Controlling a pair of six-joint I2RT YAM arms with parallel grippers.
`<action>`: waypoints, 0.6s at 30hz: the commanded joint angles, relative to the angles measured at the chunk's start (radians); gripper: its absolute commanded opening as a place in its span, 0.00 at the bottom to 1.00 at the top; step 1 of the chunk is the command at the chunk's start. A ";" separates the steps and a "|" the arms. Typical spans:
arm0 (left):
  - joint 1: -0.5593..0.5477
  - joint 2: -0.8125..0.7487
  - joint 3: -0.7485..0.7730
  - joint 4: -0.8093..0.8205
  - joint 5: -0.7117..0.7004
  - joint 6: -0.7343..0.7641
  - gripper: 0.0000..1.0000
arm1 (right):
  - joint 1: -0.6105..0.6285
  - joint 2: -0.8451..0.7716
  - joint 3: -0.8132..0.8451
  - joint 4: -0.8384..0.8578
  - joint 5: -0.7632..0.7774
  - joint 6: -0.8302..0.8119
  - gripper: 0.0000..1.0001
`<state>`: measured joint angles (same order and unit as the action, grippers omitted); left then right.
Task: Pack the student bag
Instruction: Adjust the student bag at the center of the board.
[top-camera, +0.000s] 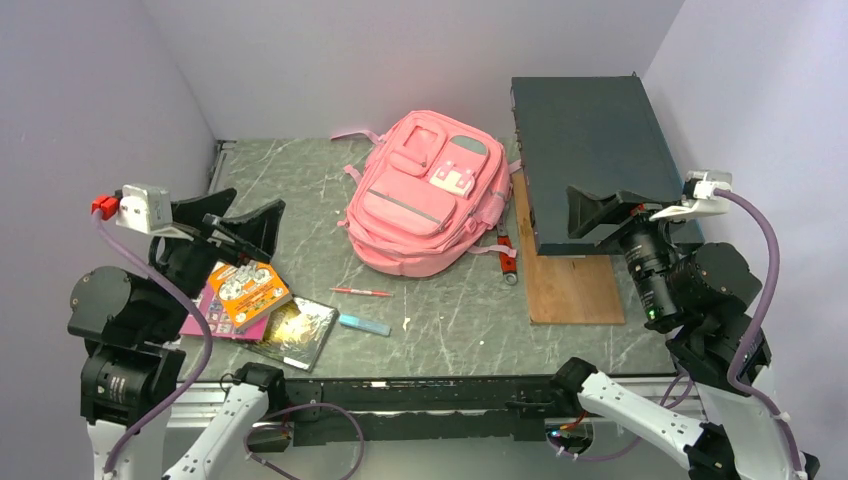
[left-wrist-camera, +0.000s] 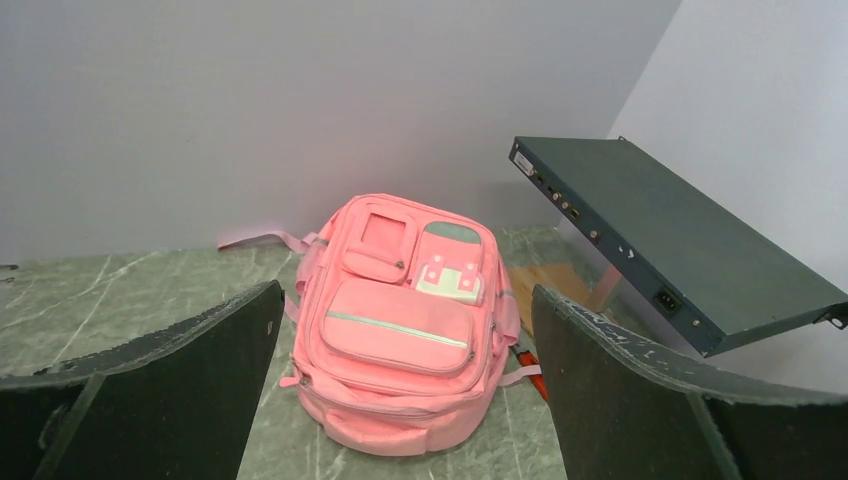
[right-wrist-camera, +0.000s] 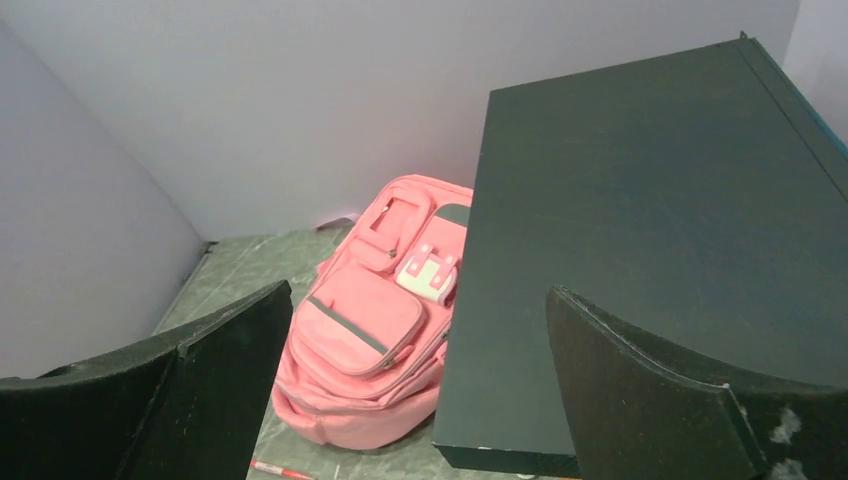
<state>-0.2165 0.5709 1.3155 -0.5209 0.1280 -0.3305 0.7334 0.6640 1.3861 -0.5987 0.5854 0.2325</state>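
The student bag is a pink backpack lying flat at the back middle of the table, front pockets up and zips shut. It also fills the centre of the left wrist view and lies left of the dark box in the right wrist view. My left gripper hovers open above the books at the left, well short of the bag, with nothing between its fingers. Raised at the right by the dark box's near edge, my right gripper is also open and empty.
An orange book, a pink book and a dark glossy book lie front left. A red pen and a light blue stick lie near them. A red tool lies beside the bag. A dark flat box rests over a wooden board.
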 joint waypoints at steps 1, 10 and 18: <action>0.006 0.071 0.045 0.006 0.051 0.016 0.99 | -0.003 0.033 0.025 -0.037 0.064 0.015 1.00; 0.006 0.297 0.180 -0.098 0.053 0.071 0.99 | -0.003 0.028 -0.093 0.035 0.041 0.057 1.00; 0.006 0.425 0.176 -0.066 -0.018 0.118 0.99 | -0.002 0.153 0.013 -0.055 -0.082 0.018 1.00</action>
<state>-0.2161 0.9833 1.4998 -0.6182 0.1551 -0.2554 0.7334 0.7223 1.2896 -0.6163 0.5587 0.2630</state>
